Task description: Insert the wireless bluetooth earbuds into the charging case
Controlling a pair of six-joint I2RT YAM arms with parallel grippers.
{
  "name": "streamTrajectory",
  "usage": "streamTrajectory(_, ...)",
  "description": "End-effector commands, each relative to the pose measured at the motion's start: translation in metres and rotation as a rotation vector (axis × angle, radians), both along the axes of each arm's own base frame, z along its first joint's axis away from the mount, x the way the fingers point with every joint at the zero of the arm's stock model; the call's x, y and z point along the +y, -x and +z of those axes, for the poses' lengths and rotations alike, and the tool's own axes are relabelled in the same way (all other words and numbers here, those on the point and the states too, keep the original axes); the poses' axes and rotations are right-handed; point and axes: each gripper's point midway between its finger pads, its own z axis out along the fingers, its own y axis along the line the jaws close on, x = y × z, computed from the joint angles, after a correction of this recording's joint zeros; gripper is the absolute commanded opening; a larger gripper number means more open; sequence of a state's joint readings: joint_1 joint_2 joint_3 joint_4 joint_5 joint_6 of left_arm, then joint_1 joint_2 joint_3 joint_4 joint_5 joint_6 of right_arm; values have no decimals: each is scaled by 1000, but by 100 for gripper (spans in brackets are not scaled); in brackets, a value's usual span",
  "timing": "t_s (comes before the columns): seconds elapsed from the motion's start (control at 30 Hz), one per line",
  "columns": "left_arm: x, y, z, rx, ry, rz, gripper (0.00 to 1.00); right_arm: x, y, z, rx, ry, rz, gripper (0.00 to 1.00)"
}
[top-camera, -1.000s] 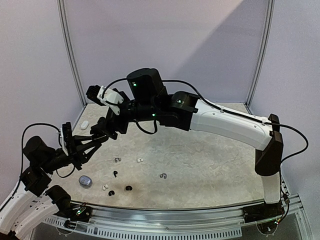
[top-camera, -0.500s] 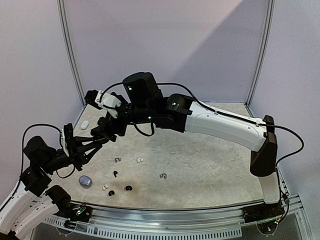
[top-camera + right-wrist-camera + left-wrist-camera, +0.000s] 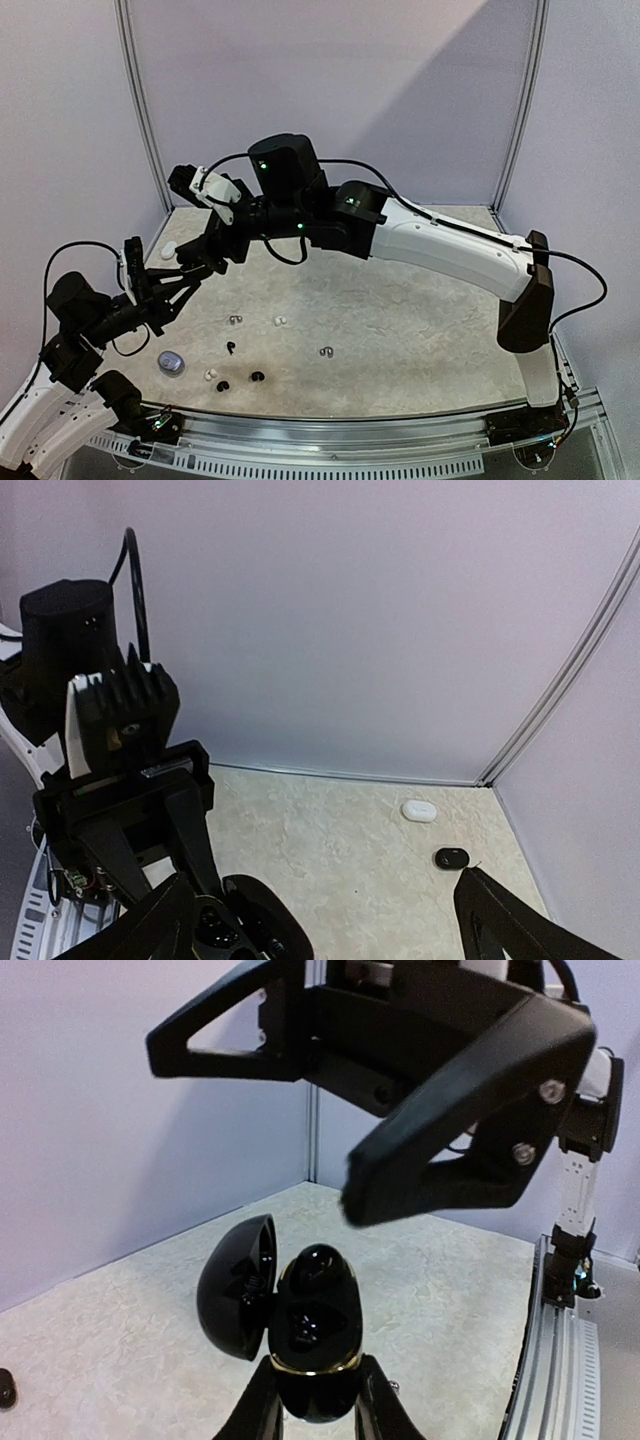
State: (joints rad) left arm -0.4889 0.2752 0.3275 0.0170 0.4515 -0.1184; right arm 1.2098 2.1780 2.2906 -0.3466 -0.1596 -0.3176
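**Operator A:** What do we record for the left gripper (image 3: 318,1405)?

**Operator B:** Its fingers are closed tight on the lower end of the glossy black egg-shaped charging case with a gold rim (image 3: 316,1335). The hinged lid (image 3: 240,1285) is swung open to one side.

**Operator A:** And the right gripper (image 3: 250,1130)?

**Operator B:** We see its jaws spread wide with nothing between them. It is poised just above the open case and does not touch it.

**Operator A:** Where do we locate the small loose earbuds (image 3: 231,347)?

**Operator B:** They lie on the pale marbled tabletop (image 3: 420,320) near the front edge, well apart from the case. Among them we note a white bud (image 3: 280,321), a black bud (image 3: 257,377) and a silvery grey hooked bud (image 3: 325,351). We cannot tell whether the case wells hold anything.

**Operator A:** Other items?

**Operator B:** A grey pebble-shaped case (image 3: 171,362) lies near the front buds. A white oval case (image 3: 169,249) lies towards the back-left corner.
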Motion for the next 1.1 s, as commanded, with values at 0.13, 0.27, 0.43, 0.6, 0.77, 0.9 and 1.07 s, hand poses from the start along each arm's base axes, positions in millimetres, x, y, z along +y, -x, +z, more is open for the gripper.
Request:
streamTrajectory(0.13, 35, -30, 0, 71, 75, 231, 0, -20, -9, 78, 96, -229, -12, 89)
streamTrajectory(0.27, 53, -38, -7, 88, 65, 331, 0, -22, -45, 30, 197, -123, -201, 83)
streamTrajectory(0.43, 74, -45, -10, 71, 51, 441, 0, -18, -54, -55, 347, 71, -297, 75)
streamTrajectory(0.6, 89, -46, -8, 21, 38, 510, 0, -6, -55, -129, 497, 175, -346, 64)
streamTrajectory(0.77, 92, -46, -5, 4, 40, 515, 0, 19, -40, -181, 580, 214, -282, 63)
streamTrajectory(0.9, 91, -46, -5, 1, 43, 504, 0, 34, -21, -232, 527, 297, -231, 68)
streamTrajectory(1.07, 93, -47, -5, -2, 44, 505, 0, 44, 0, -290, 503, 391, -179, 70)
